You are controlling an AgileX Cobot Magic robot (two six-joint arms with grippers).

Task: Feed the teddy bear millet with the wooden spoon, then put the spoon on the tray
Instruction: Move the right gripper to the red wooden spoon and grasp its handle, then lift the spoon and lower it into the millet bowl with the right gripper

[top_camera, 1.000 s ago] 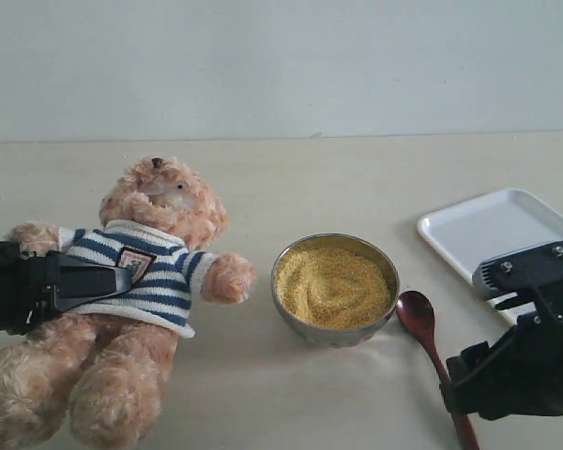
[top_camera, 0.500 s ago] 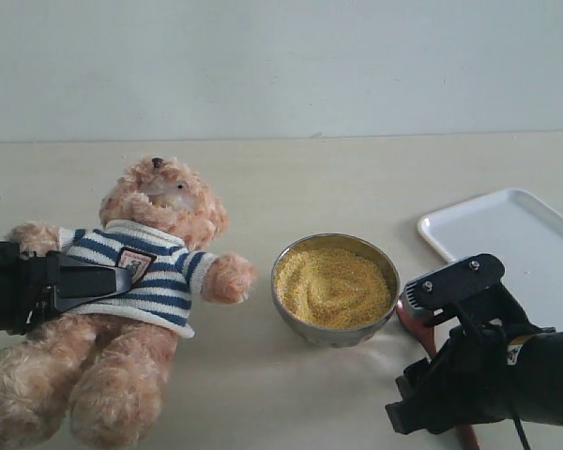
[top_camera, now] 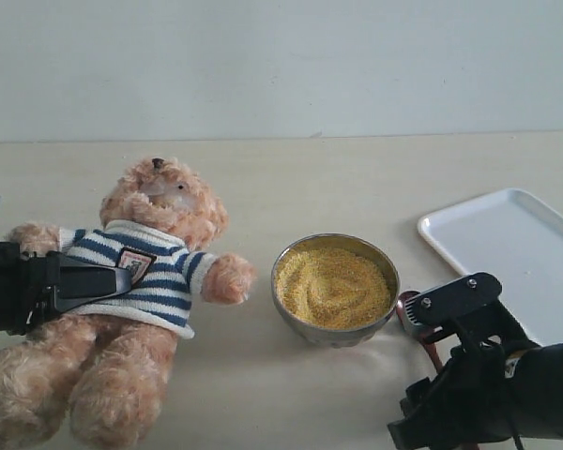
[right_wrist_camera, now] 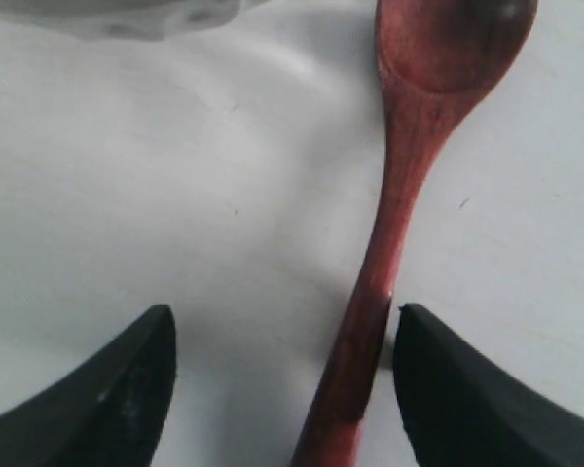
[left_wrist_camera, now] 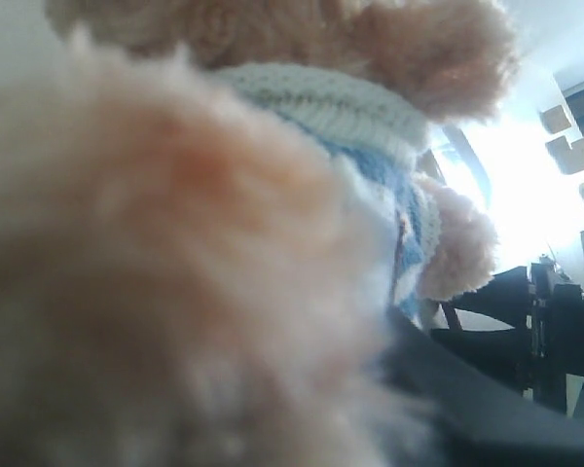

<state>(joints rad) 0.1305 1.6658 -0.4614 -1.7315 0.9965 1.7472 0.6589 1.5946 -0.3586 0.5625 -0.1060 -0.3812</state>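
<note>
The teddy bear (top_camera: 164, 220) lies on its back at the left, in its striped shirt. My left gripper (top_camera: 113, 281) is shut on its torso, one black finger across the shirt. Up close, the bear's fur (left_wrist_camera: 224, 243) fills the left wrist view. Millet (top_camera: 333, 284) is heaped in the metal bowl (top_camera: 336, 333) at the middle. The wooden spoon (right_wrist_camera: 409, 165) lies flat on the table just right of the bowl. My right gripper (right_wrist_camera: 282, 316) is open and straddles its handle, which runs close beside one fingertip (right_wrist_camera: 419, 336). In the exterior view the right arm (top_camera: 493, 384) hides most of the spoon (top_camera: 405, 302).
The white tray (top_camera: 507, 234) lies at the right, beyond my right arm, with nothing on it. The bowl's rim (right_wrist_camera: 127, 15) shows a short way beyond the open fingers. A pale wall runs along the table's far edge.
My right arm has swung left from the table's right edge and come down over the spoon handle, jaws still wide. The left gripper and the bear have not moved.
</note>
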